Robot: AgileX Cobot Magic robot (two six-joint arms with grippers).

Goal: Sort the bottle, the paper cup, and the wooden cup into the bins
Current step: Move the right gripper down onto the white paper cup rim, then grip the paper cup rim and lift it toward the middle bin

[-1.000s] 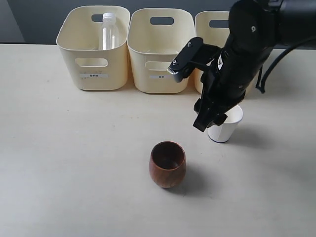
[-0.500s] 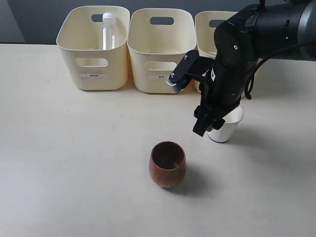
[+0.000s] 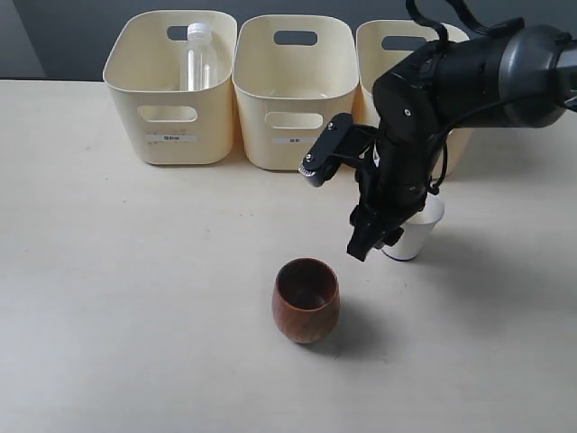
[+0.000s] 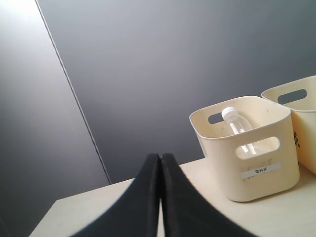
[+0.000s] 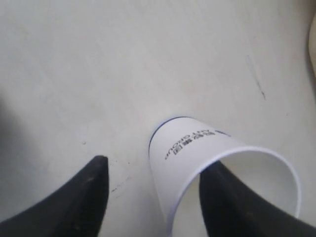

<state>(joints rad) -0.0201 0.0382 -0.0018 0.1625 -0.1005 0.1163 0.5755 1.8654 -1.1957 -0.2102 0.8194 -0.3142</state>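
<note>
Three cream bins (image 3: 293, 90) at rear of pale table (image 3: 135, 289); dark grey wall (image 4: 173, 59)

This looks like a robotics lab test bench: a bare cream table (image 3: 108, 298) set against a plain dark grey wall panel (image 4: 163, 69), with three identical labelled cream bins (image 3: 290, 90) lined up along the far edge and a black robot arm (image 3: 451, 99) working over it from the right.
</note>
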